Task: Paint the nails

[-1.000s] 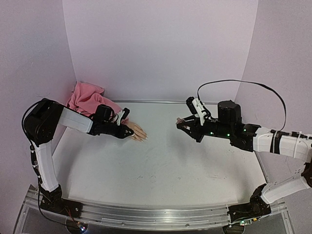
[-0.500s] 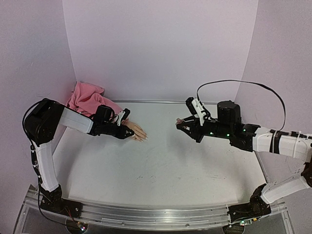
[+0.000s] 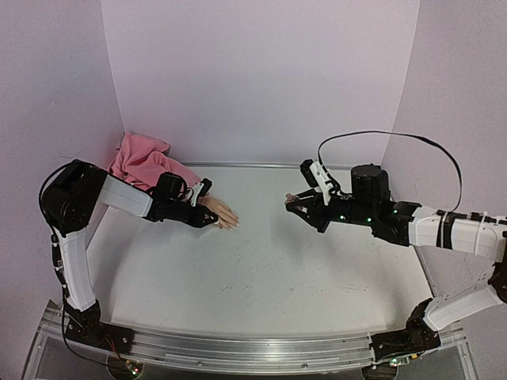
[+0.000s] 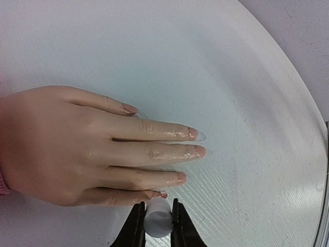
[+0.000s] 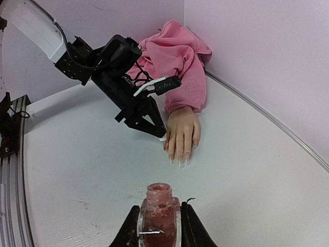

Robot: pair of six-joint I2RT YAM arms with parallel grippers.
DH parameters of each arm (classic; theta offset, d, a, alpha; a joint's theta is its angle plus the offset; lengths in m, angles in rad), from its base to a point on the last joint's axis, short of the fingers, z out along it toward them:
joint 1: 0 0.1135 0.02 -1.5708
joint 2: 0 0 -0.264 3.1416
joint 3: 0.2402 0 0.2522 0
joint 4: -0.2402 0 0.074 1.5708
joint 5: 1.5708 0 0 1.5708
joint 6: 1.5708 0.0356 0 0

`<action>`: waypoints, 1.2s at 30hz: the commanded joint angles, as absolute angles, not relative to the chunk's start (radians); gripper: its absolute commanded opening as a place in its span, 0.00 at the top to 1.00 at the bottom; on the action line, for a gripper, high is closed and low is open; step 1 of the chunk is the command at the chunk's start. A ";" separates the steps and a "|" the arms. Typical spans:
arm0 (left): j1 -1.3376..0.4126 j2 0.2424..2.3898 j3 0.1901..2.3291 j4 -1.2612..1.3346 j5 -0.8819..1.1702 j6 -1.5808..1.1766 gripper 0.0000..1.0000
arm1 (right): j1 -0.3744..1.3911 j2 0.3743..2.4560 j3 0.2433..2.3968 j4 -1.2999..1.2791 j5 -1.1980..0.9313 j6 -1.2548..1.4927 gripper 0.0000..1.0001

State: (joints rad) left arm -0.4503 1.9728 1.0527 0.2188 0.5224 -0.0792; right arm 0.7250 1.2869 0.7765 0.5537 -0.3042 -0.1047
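Observation:
The flesh-coloured mannequin hand [image 3: 222, 214] lies palm down at the back left, its pink sleeve [image 3: 142, 161] bunched in the corner. In the left wrist view its nails [image 4: 193, 134] are pale and glossy, and the little finger's tip [image 4: 162, 194] shows red. My left gripper [image 3: 209, 219] is shut on a white polish cap [image 4: 158, 213], held right beside the little finger's tip; the brush is hidden. My right gripper [image 3: 291, 200] is shut on the open pinkish polish bottle [image 5: 159, 213], held above the table to the right of the hand [image 5: 181, 131].
The white table [image 3: 261, 269] is walled by lilac panels at the back and sides. A metal rail [image 3: 238, 348] runs along the near edge by the arm bases. A black cable loops above the right arm [image 3: 380, 134].
Almost nothing: my left gripper has shifted very slightly at the little finger, and my right gripper with the bottle has edged a little to the left.

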 commanded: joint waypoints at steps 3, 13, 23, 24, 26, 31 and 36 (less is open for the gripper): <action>-0.446 1.968 1.081 0.258 0.553 -0.082 1.00 | 0.726 1.291 0.814 0.611 -0.330 -0.100 1.00; -0.446 1.968 1.087 0.258 0.571 -0.077 1.00 | 0.726 1.296 0.813 0.611 -0.331 -0.101 1.00; -0.447 1.945 1.066 0.273 0.584 -0.065 1.00 | 0.726 1.299 0.806 0.613 -0.330 -0.100 1.00; -0.447 1.941 1.059 0.279 0.584 -0.065 1.00 | 0.726 1.301 0.805 0.615 -0.331 -0.099 1.00; -0.447 1.930 1.046 0.298 0.579 -0.066 1.00 | 0.726 1.302 0.806 0.614 -0.334 -0.098 1.00; -0.446 1.917 1.015 0.336 0.543 -0.091 1.00 | 0.726 1.294 0.805 0.614 -0.334 -0.098 1.00; -0.444 1.915 1.008 0.339 0.524 -0.101 1.00 | 0.726 1.287 0.801 0.614 -0.335 -0.098 1.00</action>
